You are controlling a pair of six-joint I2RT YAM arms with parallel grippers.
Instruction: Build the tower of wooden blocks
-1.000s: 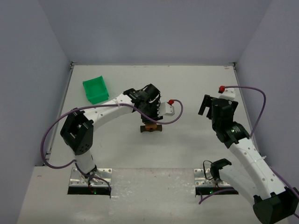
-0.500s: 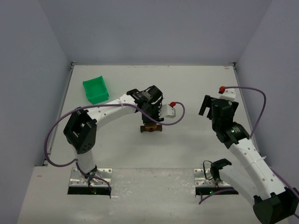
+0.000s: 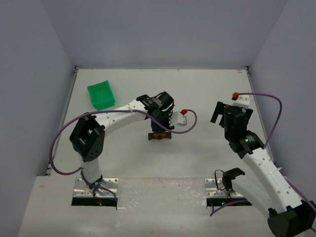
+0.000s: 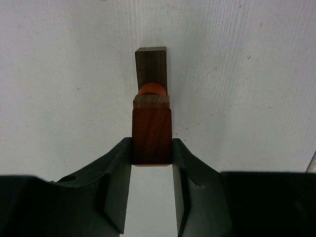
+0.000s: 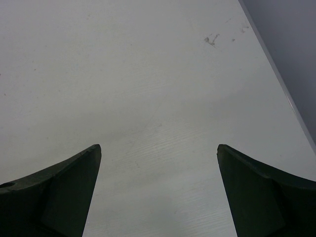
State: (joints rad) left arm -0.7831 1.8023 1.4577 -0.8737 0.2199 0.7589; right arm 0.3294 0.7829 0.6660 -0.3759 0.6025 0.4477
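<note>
From overhead I see the white bench [image 3: 207, 84] and a green plastic bin [image 3: 101, 95] off to the left of the left claw [image 4: 152, 153]. The wrist view shows that claw pinching a reddish-brown wooden block [image 4: 152, 133]. Just beyond its tips, an orange rounded piece [image 4: 151, 89] touches a dark brown plank [image 4: 151, 69]. The right claw [image 5: 158, 168] is spread wide above the bench.

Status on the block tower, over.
Left gripper shut on reddish block, lined up at the stack. Right gripper open, parked well to the right. Nothing blocking; green bin far off.
</note>
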